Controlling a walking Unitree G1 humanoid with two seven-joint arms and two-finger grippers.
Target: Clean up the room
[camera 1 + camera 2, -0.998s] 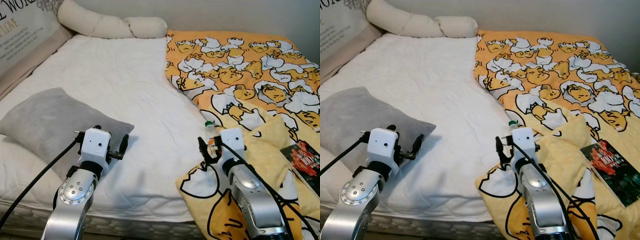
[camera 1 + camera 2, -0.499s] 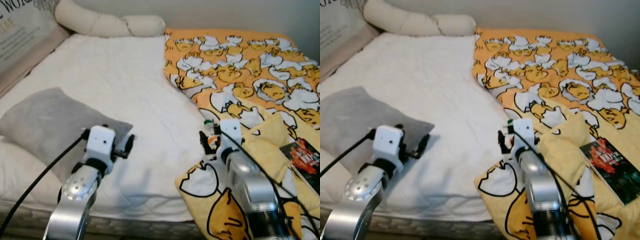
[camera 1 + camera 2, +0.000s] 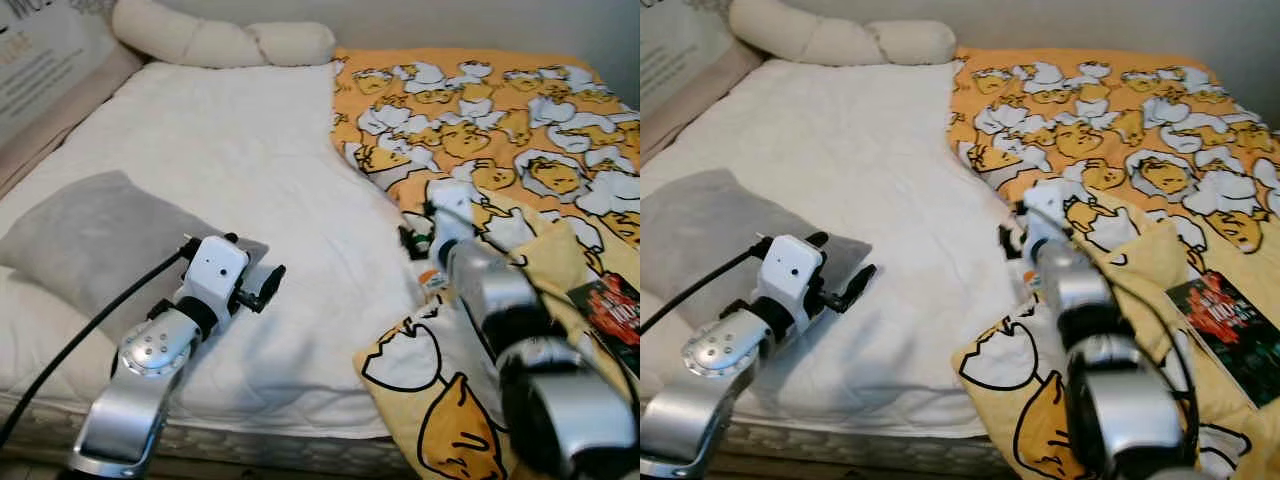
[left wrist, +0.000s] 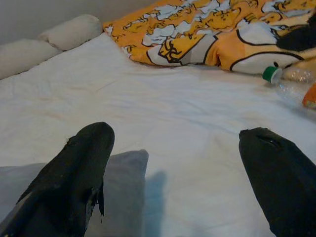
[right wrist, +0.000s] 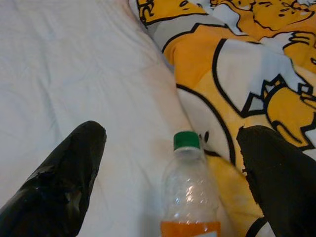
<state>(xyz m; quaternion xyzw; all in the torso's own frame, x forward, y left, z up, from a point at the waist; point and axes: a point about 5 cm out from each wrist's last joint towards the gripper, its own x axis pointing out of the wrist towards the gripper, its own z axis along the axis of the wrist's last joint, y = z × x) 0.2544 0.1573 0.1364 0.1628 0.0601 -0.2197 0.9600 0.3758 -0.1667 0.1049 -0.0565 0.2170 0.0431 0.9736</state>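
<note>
2 arms reach over the bed [image 3: 890, 170]: left pincer [image 3: 845, 270] beside a grey pillow [image 3: 700, 225], right arm on the yellow blanket [image 3: 1120, 130].

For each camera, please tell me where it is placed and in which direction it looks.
Left eye view: on the head, looking forward and down at the bed; both silver arms show.
Right eye view: same head, same scene, slightly shifted.
Left wrist view: on the left wrist, along the open left pincer, over the grey pillow toward the blanket.
Right wrist view: on the right wrist, along the open right pincer at the bottle.
Shared: both wrist views show the green-capped bottle beside the blanket.
</note>
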